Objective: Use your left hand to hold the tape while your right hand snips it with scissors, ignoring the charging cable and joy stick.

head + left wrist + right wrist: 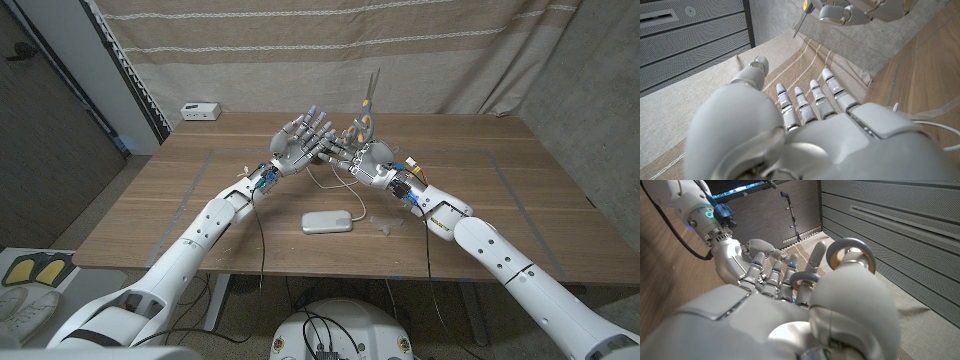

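Note:
My right hand [368,158] is raised over the table's middle and grips the scissors [370,105], their blades pointing straight up. In the right wrist view its fingers pass through the scissors' grey ring handles [851,253]. My left hand [298,146] is lifted just beside it, fingers straight and spread, fingertips close to the right hand's fingers. From the left wrist camera, the left hand's fingers [805,100] are apart with nothing between them, and the right hand [860,12] holds the scissors beyond. I cannot make out any tape in either hand.
A flat white device [328,221] with a thin white cable [350,195] lies on the wooden table [180,210] below the hands. A small white scrap [385,226] lies beside it. A white box [200,110] sits at the far left corner. A curtain hangs behind.

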{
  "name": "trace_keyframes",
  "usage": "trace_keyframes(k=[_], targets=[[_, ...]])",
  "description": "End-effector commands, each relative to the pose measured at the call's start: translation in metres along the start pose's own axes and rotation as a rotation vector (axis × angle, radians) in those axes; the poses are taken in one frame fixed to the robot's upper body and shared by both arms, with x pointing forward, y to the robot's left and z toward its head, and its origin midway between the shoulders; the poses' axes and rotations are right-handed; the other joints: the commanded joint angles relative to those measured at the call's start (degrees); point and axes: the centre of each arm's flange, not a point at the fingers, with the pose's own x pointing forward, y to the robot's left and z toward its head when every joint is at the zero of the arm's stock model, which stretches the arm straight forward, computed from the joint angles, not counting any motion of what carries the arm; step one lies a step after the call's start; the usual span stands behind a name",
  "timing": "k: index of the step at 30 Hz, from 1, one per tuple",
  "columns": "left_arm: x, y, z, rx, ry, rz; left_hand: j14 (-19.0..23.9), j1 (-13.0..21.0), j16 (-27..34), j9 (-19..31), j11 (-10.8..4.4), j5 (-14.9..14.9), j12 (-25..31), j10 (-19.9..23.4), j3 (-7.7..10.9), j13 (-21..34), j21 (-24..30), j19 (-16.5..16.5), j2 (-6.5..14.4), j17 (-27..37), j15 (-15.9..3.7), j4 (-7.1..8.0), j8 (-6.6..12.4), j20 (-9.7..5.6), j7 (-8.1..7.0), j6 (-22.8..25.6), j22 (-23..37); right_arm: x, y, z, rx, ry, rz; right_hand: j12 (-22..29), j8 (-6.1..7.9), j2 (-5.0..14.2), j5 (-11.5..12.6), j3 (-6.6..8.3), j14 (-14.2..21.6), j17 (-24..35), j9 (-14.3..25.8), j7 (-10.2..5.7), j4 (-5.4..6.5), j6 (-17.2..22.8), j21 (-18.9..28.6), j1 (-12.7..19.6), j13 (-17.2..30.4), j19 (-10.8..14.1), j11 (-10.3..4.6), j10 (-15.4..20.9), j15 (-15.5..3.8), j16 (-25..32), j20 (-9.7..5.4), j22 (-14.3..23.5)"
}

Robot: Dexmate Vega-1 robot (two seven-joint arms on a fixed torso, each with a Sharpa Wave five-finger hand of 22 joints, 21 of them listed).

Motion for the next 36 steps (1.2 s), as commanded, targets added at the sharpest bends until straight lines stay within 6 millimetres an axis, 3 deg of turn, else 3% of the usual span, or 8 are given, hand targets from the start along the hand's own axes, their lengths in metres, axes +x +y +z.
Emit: trace_keyframes(k=[1, 8, 36], targets=[[-0.003, 0.005, 0.003, 0.000, 0.005, 0.011, 0.35, 0.04, 0.22, 0.13, -0.06, -0.07, 0.57, 0.65, 0.36, -0.05, -0.16, 0.63, 0.51, 0.11, -7.66, 0.18, 0.39, -0.17, -0.02, 0.47, 0.18, 0.003, 0.002, 0.002, -0.037, 0.022, 0.051, -0.93, 0.44, -0.11, 0.12, -1.00, 0.32, -0.44, 0.89, 1.29, 0.47, -1.15, -0.77, -1.42, -0.71, -0.42, 1.25, -0.40, 0.73, -0.46, 0.10, 0.16], [-0.005, 0.007, 0.007, 0.008, 0.001, 0.016, 0.32, 0.10, 0.19, 0.12, -0.06, -0.09, 0.61, 0.81, 0.41, -0.08, -0.36, 0.68, 0.53, 0.10, -7.72, 0.14, 0.47, -0.25, -0.07, 0.96, 0.18, 0.005, 0.002, 0.004, -0.059, 0.035, 0.065, -2.05, -0.11, -0.15, -0.04, -1.61, -0.38, -1.01, 0.19, 2.25, 1.03, -2.31, -1.55, -2.67, -1.64, -0.37, 1.90, -1.50, 2.13, -1.24, 0.07, 0.21], [-0.002, 0.003, 0.018, 0.106, 0.017, 0.013, 0.32, -0.26, 0.13, 0.08, -0.32, -0.14, 0.57, 0.94, 0.28, -0.14, -1.33, 0.05, 0.32, 0.07, -7.72, 0.23, 0.35, -0.15, 0.07, 1.63, 0.23, 0.000, -0.004, 0.015, -0.076, 0.027, 0.061, -3.47, -0.60, 0.73, -0.04, -1.64, 0.11, -1.77, -0.66, 2.56, 1.26, -3.62, -2.48, -3.05, -3.16, 0.70, 2.08, -2.41, 1.76, -1.79, -0.20, 0.24]])
